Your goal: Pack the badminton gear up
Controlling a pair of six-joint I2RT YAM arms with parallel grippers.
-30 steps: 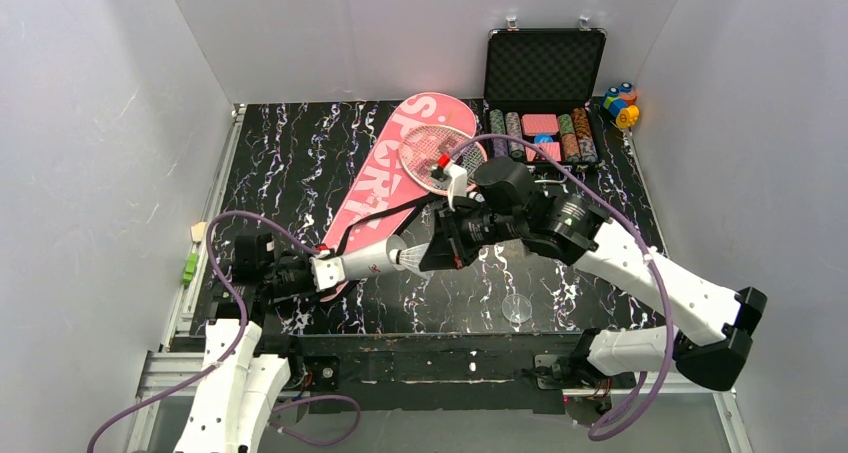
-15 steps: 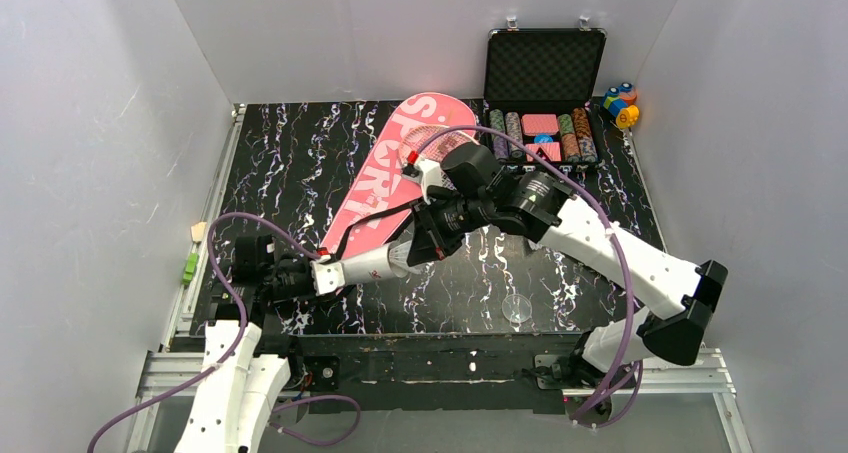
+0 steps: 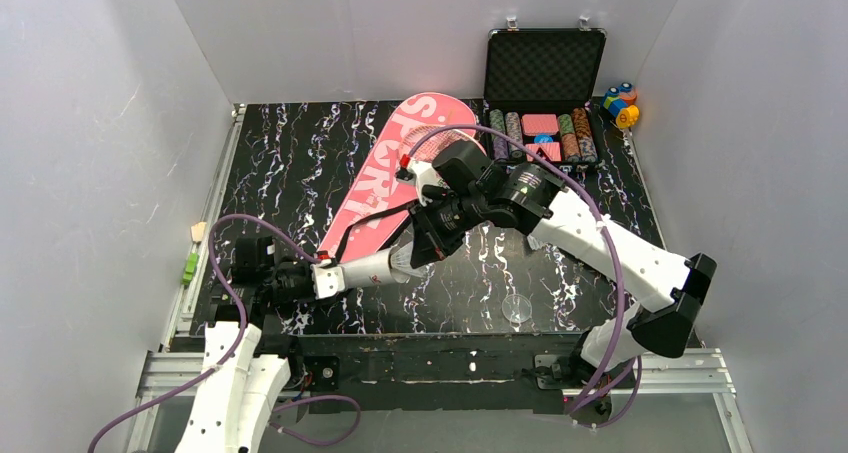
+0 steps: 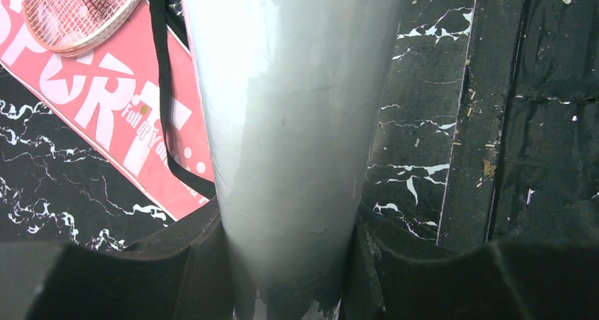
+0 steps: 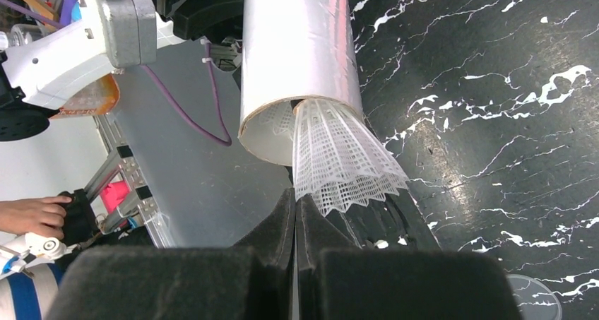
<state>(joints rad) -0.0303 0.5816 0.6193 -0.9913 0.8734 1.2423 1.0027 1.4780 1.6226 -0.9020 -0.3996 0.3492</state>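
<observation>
Right gripper (image 5: 295, 214) has shifted left, pinched shut on white mesh-skirted shuttlecock (image 5: 342, 161), its nose inside glossy white cylindrical tube (image 5: 297, 44). Left gripper (image 4: 286, 249) clamps tube's base; tube's long axis crosses pink racket-shaped SPORT bag (image 3: 400, 163) at its near end, mouth pointing right.

There are 1 white tube (image 3: 365, 268), 1 shuttlecock (image 5: 342, 161) at its mouth, 1 pink bag (image 3: 385, 168), 1 visible red-framed racket (image 4: 78, 13), 1 open black case (image 3: 545, 73) of chips, 1 clear round lid (image 3: 517, 308) and 1 cluster of toy blocks (image 3: 620, 103).

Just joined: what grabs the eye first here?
The white tube, clamped in the left gripper over the table's near half, has a shuttlecock sticking out of its mouth, the shut right gripper at its skirt. Behind lie the pink SPORT bag and a racket on it.
</observation>
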